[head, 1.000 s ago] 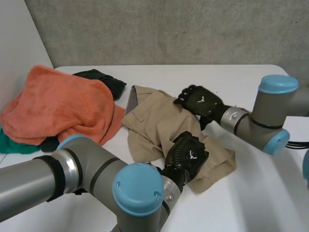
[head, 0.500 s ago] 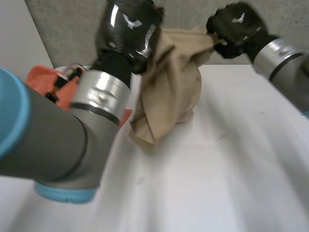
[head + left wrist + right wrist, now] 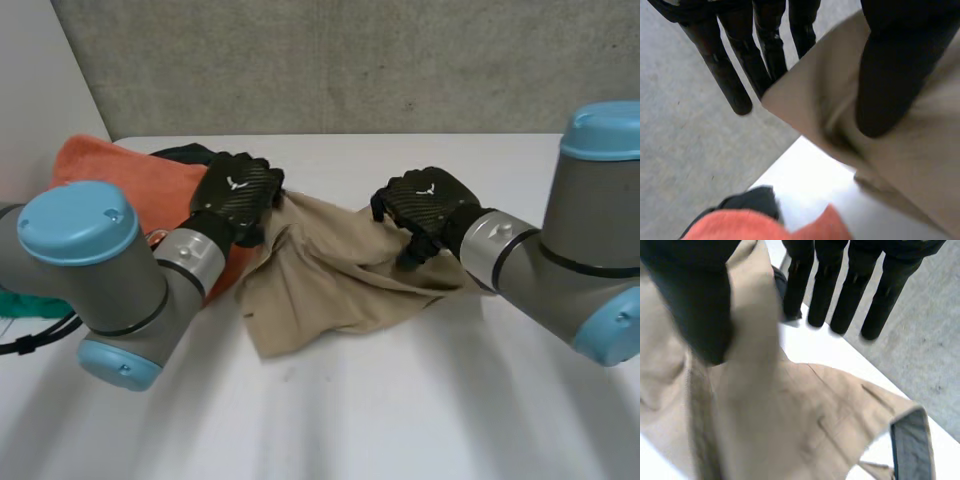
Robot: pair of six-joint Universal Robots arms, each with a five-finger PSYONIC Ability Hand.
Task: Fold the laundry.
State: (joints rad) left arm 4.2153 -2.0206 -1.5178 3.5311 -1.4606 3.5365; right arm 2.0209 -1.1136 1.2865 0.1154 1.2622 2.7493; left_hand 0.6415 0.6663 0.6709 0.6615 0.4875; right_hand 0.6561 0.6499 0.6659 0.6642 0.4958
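Head view: left hand [image 3: 238, 192] and right hand [image 3: 425, 205] are pinching opposite edges of seemingly limp, light khaki shorts [image 3: 320, 285].

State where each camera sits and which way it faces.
Head view: between and behind the arms, looking down at the table; shows both arms, left hand, right hand.
Left wrist view: on the left wrist, looking along the palm; left hand pinches the cloth.
Right wrist view: on the right wrist, along the palm; right hand pinches the cloth.
Shared: all see the cloth.

bright, even light (soft shadow under the tan cloth [image 3: 330, 285]).
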